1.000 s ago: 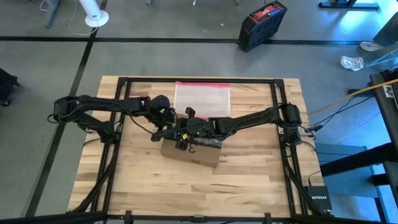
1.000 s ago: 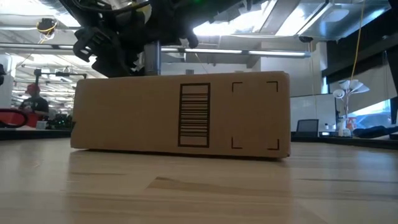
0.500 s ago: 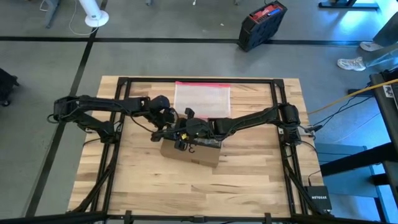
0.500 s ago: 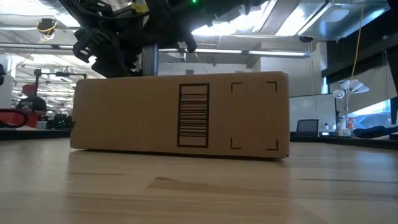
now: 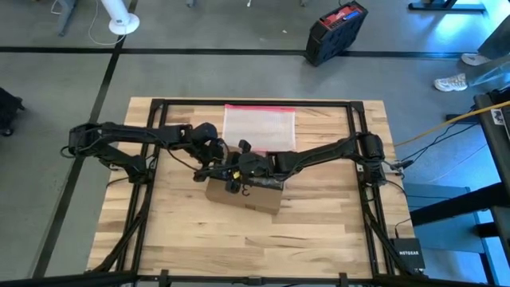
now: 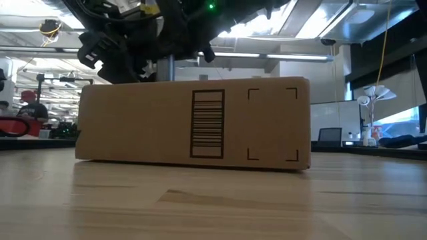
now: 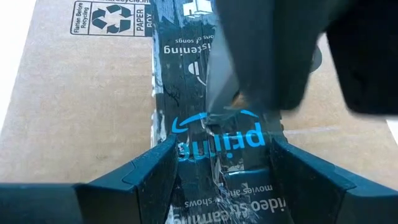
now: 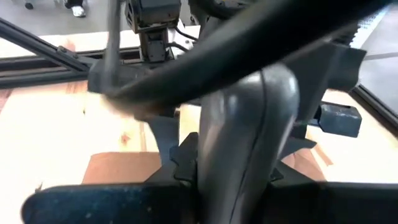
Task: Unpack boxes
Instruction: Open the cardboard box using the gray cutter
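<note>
**Both grippers over the taped box at mid-table**

Here we are at the wooden table [image 5: 319, 231], and the brown cardboard box [image 5: 245, 196] sits near its centre, a touch toward the front edge, flat on the boards. From table height its long side faces us, showing a printed barcode [image 6: 207, 123] and four corner marks.

The left gripper [image 7: 217, 155] comes in from the left edge and hangs right over the box top, its fingers [image 7: 146, 171] spread wide either side of the black tape strip [image 7: 186, 93] with its blue printed lettering. The tape looks scuffed and torn around the blue logo.

The right gripper [image 5: 236, 178] reaches across from the right edge to the same spot, meeting the left one above the box's rear left part. Its jaws are drawn in narrow around a grey tool [image 8: 249, 143], and in the left wrist view the tool's tip [image 7: 214, 115] meets the tape on the seam, right between the left fingers.

Behind the box, against the rear edge, lies a clear pouch [image 5: 259, 125] with a pink-red edge. Off the table, on the floor beyond, a black and red case [image 5: 335, 30].
</note>
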Action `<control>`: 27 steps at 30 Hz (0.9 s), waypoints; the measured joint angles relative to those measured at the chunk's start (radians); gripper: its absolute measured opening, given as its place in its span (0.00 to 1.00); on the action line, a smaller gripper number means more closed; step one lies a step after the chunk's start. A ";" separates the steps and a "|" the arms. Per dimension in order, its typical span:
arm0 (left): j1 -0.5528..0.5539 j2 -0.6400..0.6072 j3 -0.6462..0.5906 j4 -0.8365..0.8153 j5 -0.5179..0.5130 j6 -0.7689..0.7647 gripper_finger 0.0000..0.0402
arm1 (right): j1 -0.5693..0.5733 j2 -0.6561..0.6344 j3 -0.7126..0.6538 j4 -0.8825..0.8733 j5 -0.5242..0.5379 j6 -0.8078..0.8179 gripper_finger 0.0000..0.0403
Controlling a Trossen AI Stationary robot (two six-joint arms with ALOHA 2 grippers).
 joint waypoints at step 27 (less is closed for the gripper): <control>0.000 -0.001 -0.015 0.017 -0.008 -0.002 0.62 | 0.033 -0.140 -0.003 -0.428 0.005 0.016 0.16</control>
